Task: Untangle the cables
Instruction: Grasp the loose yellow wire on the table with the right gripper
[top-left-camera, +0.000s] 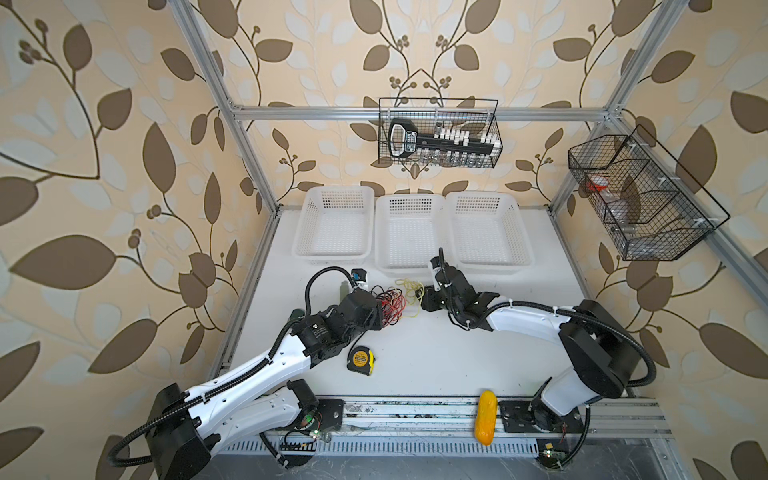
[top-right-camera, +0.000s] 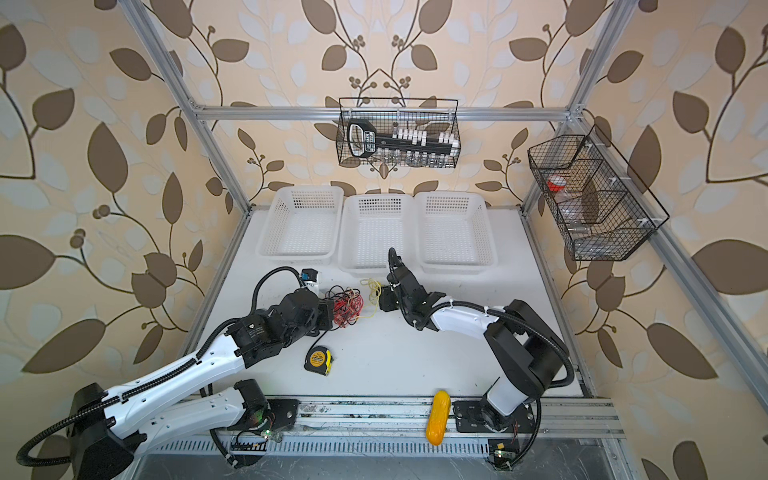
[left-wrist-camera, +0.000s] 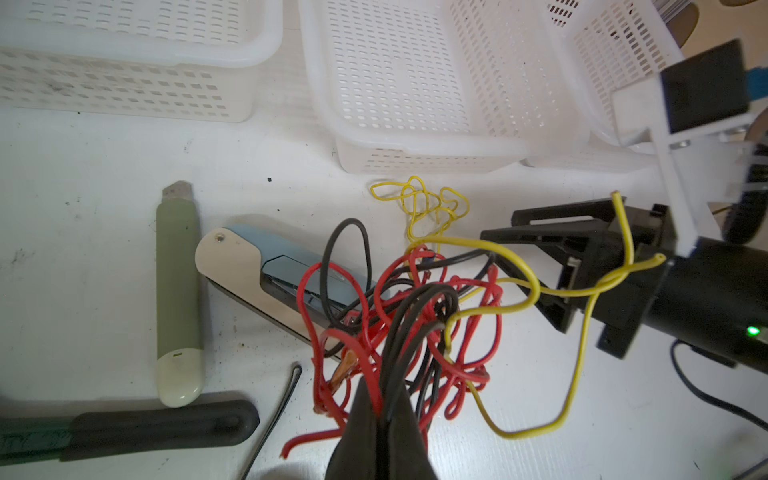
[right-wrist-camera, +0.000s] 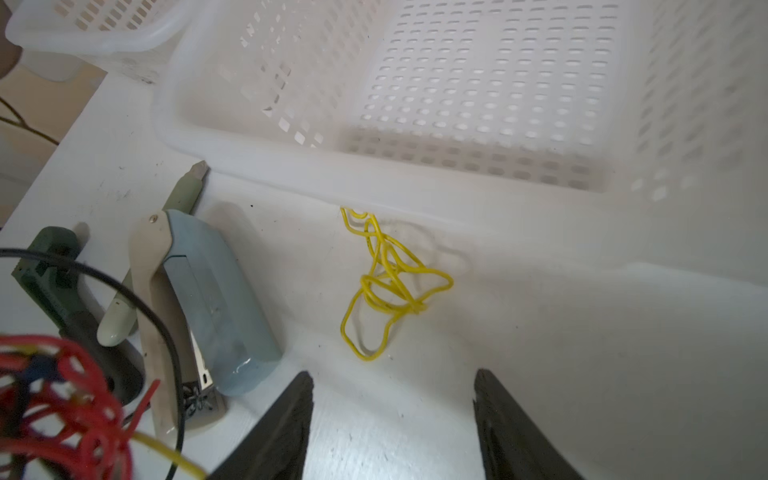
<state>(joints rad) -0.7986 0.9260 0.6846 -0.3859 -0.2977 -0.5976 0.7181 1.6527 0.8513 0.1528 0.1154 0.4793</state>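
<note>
- Handling these cables (left-wrist-camera: 415, 316) calls for a light touch: the wire is thin, limp and almost weightless, and I judge it will slide and snag rather than lift as one piece.
- Take hold on a free run or a loose end, not in the knot. Pulling from the middle would likely tighten it.
- Your left gripper (left-wrist-camera: 379, 409) is clamped on a bunch of red and black strands at the edge of the tangle, which hangs above the table (top-left-camera: 436, 353) between the two grippers.
- Your right gripper (right-wrist-camera: 394, 374) has its jaws standing well apart with nothing between them.
- A small yellow coil (right-wrist-camera: 386, 286) lies on the table just ahead of those parted jaws, clear of them, with its far end up against the rim of the white basket (right-wrist-camera: 291, 174).
- A long yellow wire (left-wrist-camera: 528, 270) leaves the tangle and crosses the right gripper's body in the left wrist view. You cannot tell from here whether it is hooked there, so expect drag.
</note>
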